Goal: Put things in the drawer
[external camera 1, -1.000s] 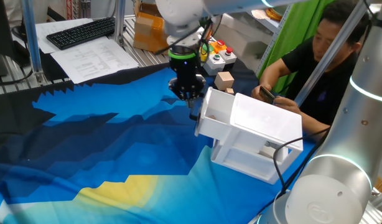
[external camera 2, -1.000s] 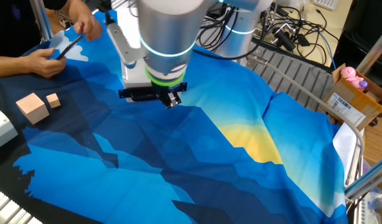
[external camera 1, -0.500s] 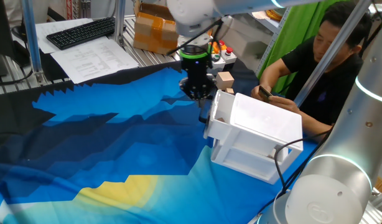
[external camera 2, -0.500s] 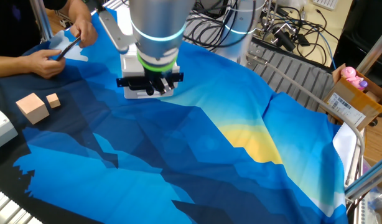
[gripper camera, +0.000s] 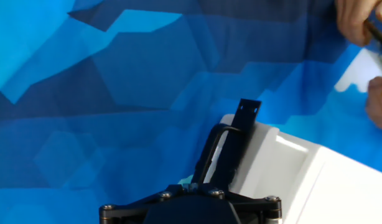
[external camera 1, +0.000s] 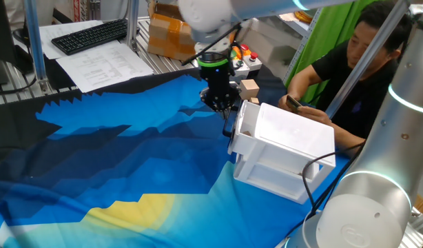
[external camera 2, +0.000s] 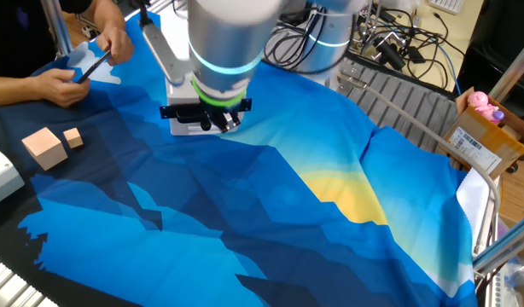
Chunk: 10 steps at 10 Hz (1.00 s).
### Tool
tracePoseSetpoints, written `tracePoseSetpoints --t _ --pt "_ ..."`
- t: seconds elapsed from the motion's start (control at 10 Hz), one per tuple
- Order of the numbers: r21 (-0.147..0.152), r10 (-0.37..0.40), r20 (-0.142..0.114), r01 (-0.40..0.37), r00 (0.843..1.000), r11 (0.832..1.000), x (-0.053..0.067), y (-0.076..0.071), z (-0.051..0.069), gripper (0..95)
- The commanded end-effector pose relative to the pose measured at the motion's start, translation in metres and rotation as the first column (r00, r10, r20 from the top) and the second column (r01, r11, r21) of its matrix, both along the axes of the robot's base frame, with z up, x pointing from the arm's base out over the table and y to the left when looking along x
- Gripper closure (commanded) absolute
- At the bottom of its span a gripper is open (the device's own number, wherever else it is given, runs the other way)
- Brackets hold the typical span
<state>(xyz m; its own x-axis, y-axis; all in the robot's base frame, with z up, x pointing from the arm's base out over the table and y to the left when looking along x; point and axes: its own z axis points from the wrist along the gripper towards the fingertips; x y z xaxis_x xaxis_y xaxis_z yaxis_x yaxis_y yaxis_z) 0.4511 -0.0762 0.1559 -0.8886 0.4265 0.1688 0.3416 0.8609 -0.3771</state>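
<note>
Your gripper (external camera 1: 227,116) sits low at the front of the white drawer (external camera 1: 249,134), and in the hand view one black finger (gripper camera: 241,134) lies against the drawer's curved black handle (gripper camera: 211,149); the fingers are closed. The drawer stands pulled out from its cabinet (external camera 1: 287,155) on the blue cloth (external camera 1: 129,151). Two wooden blocks (external camera 2: 53,145) rest on the cloth well apart from the gripper, beside the person's hands (external camera 2: 83,68).

Glossy white plastic drawer (gripper camera: 284,168), matt wooden blocks (external camera 2: 47,146), blue cloth (external camera 2: 270,213).
</note>
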Motion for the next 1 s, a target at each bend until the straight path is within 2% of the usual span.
tracePoseSetpoints --t 0.1,0.2,0.3,0.4,0.5,0.7,0.8,0.9,1.0 --pt "0.042 -0.025 0.021 0.024 0.999 0.999 -0.0043 0.0009 -0.0028 95.0" --pt "0.065 -0.043 0.025 0.041 0.999 0.997 -0.0043 0.0009 -0.0028 95.0" --pt "0.102 -0.091 0.040 0.086 0.995 0.991 -0.0043 0.0009 -0.0028 95.0" --pt "0.117 -0.112 0.051 0.105 0.992 0.988 -0.0043 0.0009 -0.0028 95.0" --pt "0.107 -0.132 0.063 0.125 0.989 0.986 -0.0043 0.0009 -0.0028 95.0" --pt "0.096 -0.138 0.065 0.131 0.988 0.987 -0.0043 0.0009 -0.0028 95.0" --pt "0.082 -0.141 0.062 0.135 0.988 0.987 -0.0043 0.0009 -0.0028 95.0" --pt "0.055 -0.124 0.061 0.120 0.990 0.991 -0.0043 0.0009 -0.0028 95.0" --pt "0.038 -0.110 0.059 0.108 0.992 0.993 -0.0094 -0.0028 -0.0030 95.0"
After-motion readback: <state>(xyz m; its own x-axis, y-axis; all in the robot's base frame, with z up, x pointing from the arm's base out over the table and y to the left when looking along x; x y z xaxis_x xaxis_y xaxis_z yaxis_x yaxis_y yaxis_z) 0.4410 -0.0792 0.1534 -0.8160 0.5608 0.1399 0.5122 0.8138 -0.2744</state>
